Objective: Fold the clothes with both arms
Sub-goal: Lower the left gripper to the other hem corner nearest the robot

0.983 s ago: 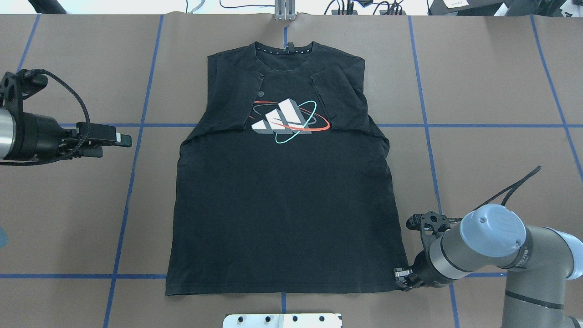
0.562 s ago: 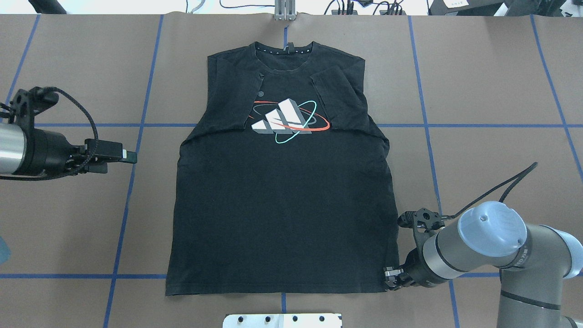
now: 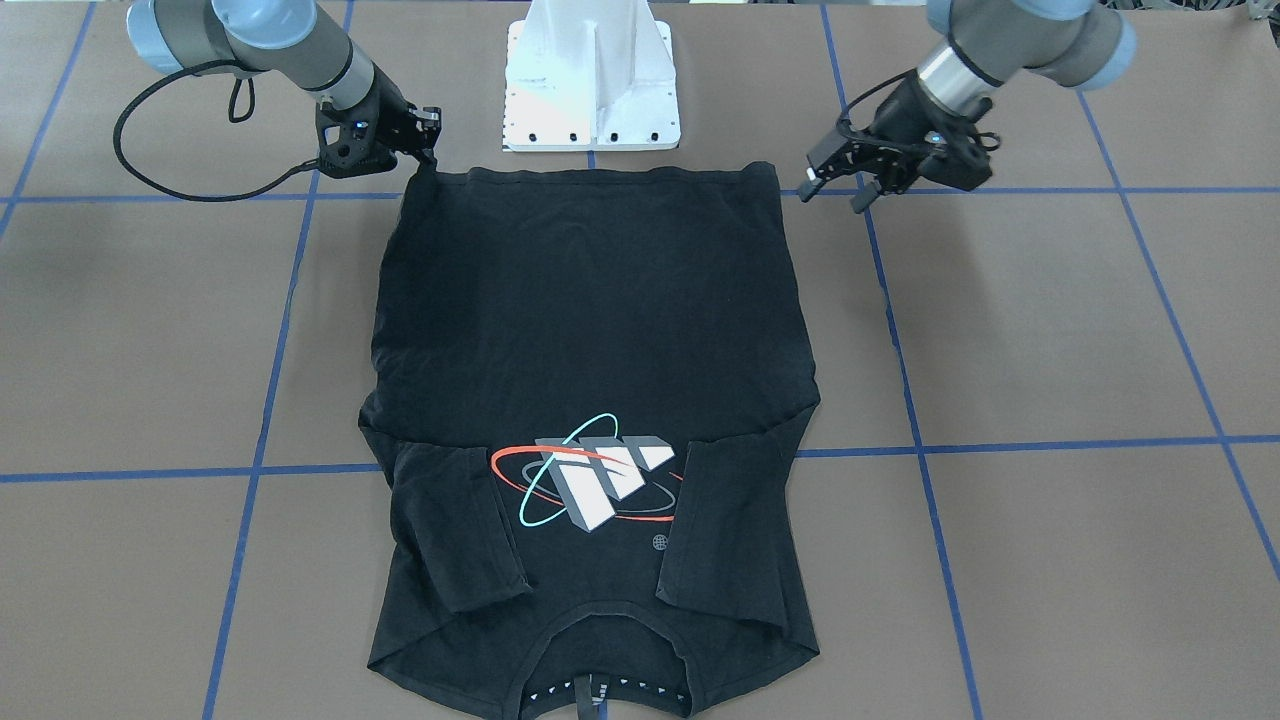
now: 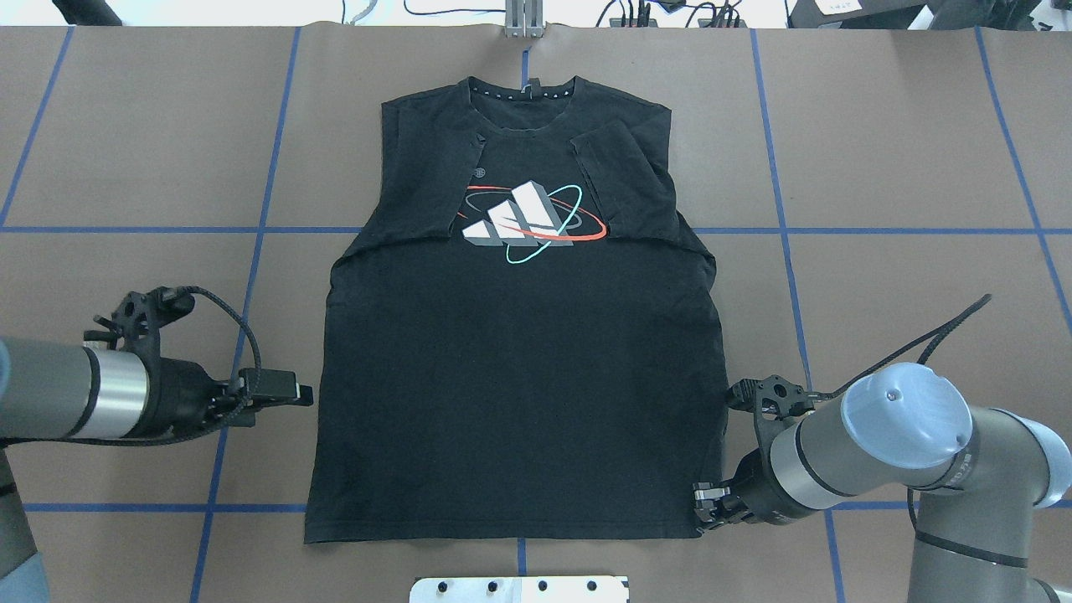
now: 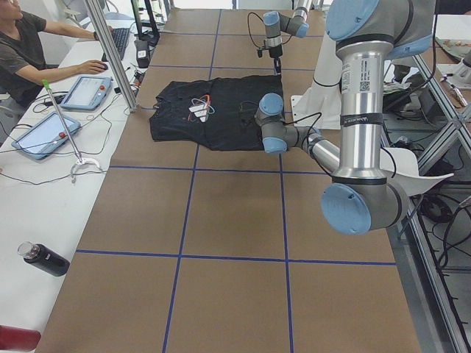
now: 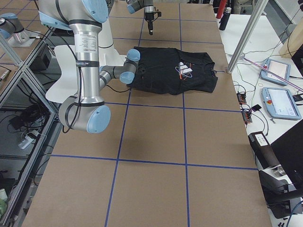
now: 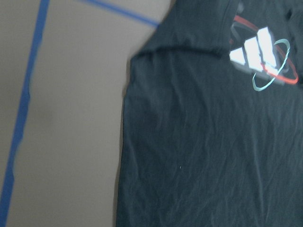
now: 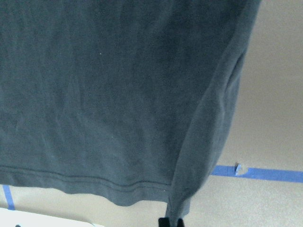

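A: Item: T-shirt (image 4: 519, 377). Location?
B: Flat on the table (image 4: 904, 151), directly before the pedestal base (image 3: 592, 90); hem nearest it, collar farthest. Both sleeves (image 4: 628, 176) lay folded in over the chest.
A: Right gripper (image 4: 702, 508)?
B: Clenched on the hem corner, right of the base.
A: Left gripper (image 3: 835, 195)?
B: Spread, holding nothing, left of the base, just clear of the cloth.
A: Outstanding?
B: By my estimate: second corner to take, then the body folds. Roughly a third complete.
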Available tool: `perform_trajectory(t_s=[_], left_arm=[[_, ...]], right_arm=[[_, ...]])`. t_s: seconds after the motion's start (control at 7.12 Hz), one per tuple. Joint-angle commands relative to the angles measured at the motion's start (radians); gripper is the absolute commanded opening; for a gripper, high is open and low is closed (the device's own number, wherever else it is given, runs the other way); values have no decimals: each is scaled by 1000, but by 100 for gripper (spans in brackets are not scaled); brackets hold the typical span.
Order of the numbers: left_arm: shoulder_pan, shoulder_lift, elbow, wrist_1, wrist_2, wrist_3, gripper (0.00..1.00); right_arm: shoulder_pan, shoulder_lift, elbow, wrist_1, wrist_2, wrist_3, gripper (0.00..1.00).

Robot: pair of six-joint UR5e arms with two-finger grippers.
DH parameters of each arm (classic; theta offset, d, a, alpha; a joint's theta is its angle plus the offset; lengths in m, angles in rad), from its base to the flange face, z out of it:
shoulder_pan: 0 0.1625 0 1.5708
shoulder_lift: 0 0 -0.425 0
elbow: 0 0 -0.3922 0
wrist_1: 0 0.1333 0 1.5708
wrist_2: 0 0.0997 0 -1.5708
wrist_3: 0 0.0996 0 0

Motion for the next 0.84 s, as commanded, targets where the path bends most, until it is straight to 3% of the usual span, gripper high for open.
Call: perform_trajectory(t_s=[0.0, 0.28, 0.7], left_arm=[[126, 2, 19, 7, 103, -66, 100], [193, -35, 30, 97, 137, -94, 99], [256, -38, 69, 100, 172, -123, 98]], right_arm=[[7, 2, 20, 0, 5, 0, 0], [7, 11, 20, 11, 5, 0, 0], [9, 14, 22, 14, 7, 2, 0]])
